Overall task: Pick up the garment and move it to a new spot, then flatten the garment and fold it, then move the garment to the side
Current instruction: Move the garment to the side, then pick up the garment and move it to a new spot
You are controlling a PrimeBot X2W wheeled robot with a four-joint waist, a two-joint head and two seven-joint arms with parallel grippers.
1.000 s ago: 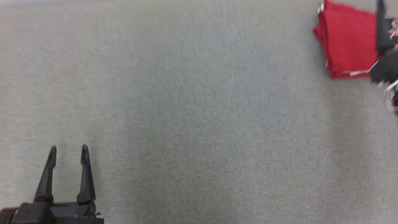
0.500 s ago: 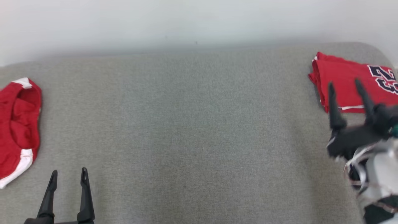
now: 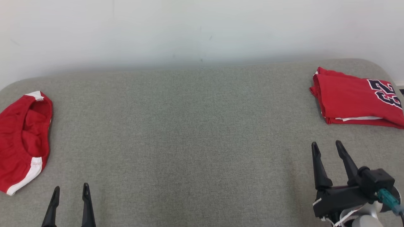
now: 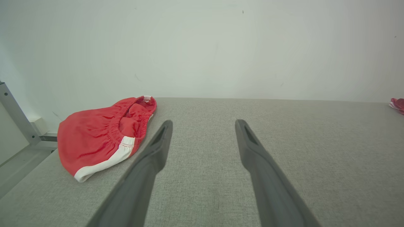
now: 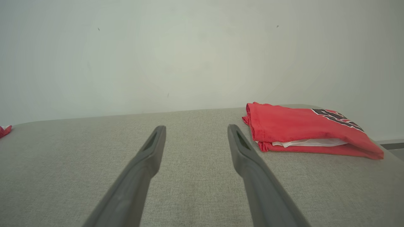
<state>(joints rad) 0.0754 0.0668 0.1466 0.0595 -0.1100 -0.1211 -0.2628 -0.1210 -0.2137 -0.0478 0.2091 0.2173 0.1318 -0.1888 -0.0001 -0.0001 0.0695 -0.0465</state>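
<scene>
My left end effector (image 3: 70, 187) sits at the near left of the head view, fingers spread wide with nothing between them. Through the gap in the left wrist view I see bare counter (image 3: 189, 132). My right end effector (image 3: 326, 144) matches it at the near right: jaws apart, empty, pointing toward the wall (image 3: 189, 28). Neither one touches the cloth-covered surface; both hang well above it.

Beyond the right fingers and a little to their right lies the shirt (image 3: 347, 94). It is apart from them and close to the counter's far right corner. It is folded into a compact red block, with a dark number print facing up at its right end and a white layer showing along its near edge.

Out past the left fingers, at the counter's left edge, is a second red piece with a gathered waistband and a white panel, which looks like shorts (image 3: 22, 138). It lies crumpled and open, apart from my fingers. The wide grey stretch between the two pieces is bare.

I judge the shirt finished: it is folded, flat enough and parked at the side, with neither arm on it. If the shorts are also mine to do, nothing on them has begun: picking up, spreading, folding and setting aside all remain.
</scene>
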